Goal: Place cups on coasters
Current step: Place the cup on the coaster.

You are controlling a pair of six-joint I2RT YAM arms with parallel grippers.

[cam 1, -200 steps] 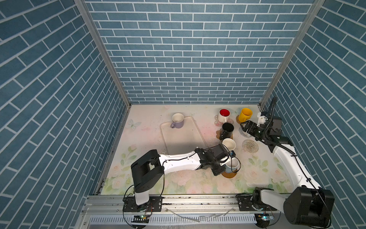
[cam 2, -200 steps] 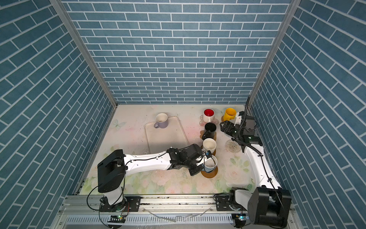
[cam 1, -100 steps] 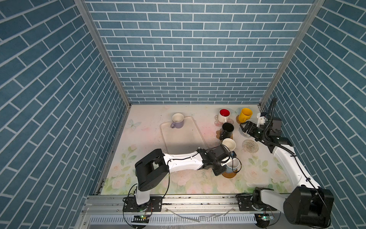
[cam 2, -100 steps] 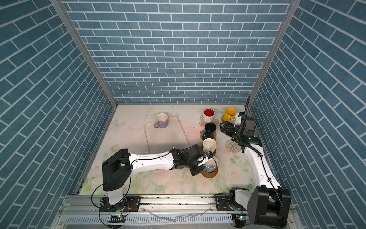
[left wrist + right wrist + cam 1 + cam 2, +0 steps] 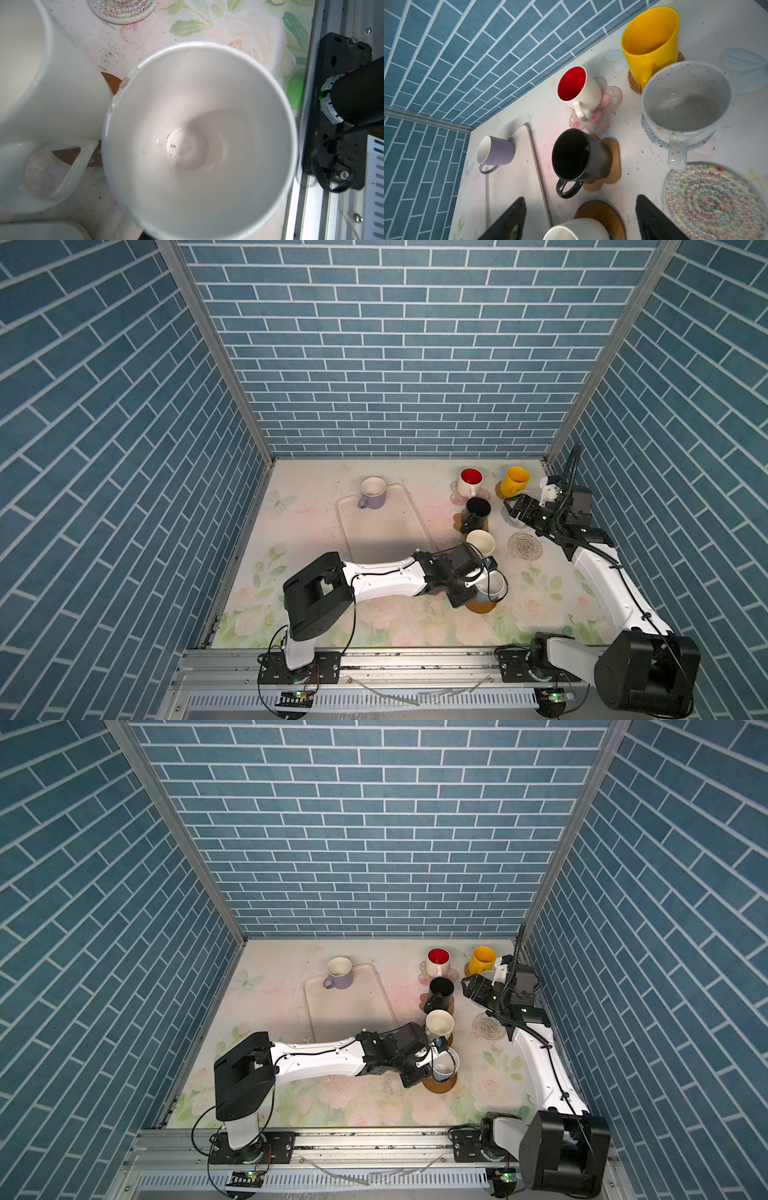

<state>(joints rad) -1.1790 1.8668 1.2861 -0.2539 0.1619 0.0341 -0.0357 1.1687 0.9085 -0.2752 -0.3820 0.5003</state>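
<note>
Mugs crowd the stretch of floral-print desk between the two sets of fingers. The left gripper is up against the side of a white ceramic mug, which stands upright on a brown round disc coaster. The arm's own body hides the fingers in both top views, and the left wrist view looks down into the mug. The fingers are partly open, but I cannot tell whether they grip it. Just beyond those fingers a cream ceramic mug sits on a second brown disc coaster.

The right gripper has its black fingers spread wide, holding nothing. Closest to these fingers, a speckled light blue mug sits on a blue woven round coaster, and beside it a whitish spiral round coaster lies uncovered. Ahead of the fingers a black mug rests on a brown paw-print cork coaster. Further on, a white mug with red inside stands on a pink flower coaster, and a yellow mug on a woven rattan round coaster. Well apart from both sets of fingers, a lavender mug stands on a large cream rectangular tray.
</note>
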